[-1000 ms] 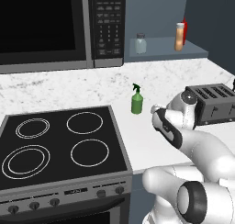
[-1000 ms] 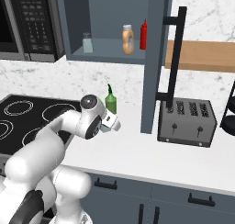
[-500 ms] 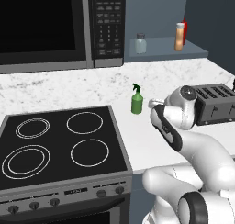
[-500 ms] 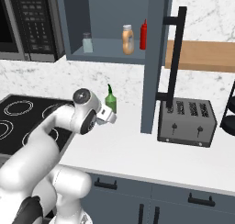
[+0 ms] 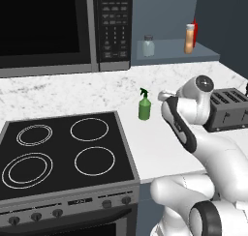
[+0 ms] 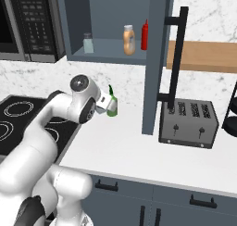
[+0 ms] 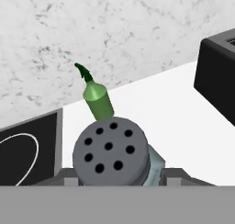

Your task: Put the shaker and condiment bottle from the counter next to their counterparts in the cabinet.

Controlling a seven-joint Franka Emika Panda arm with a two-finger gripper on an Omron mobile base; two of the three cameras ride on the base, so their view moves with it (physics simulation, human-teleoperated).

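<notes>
You saw the shaker [image 7: 112, 152] close up in the hand view, its dark grey cap dotted with holes and turned toward the camera, a pale blue-grey body behind it, raised above the white counter [image 5: 160, 143]. The amber condiment bottle [image 6: 129, 40] with its cream cap stood upright on the shelf of the blue-grey cabinet [image 6: 111, 51], just beside the slim red squeeze bottle [image 6: 145, 35]. The second pale shaker [image 6: 88, 43] stood upright on that shelf, well apart from the squeeze bottle, toward the cabinet's other end.
</notes>
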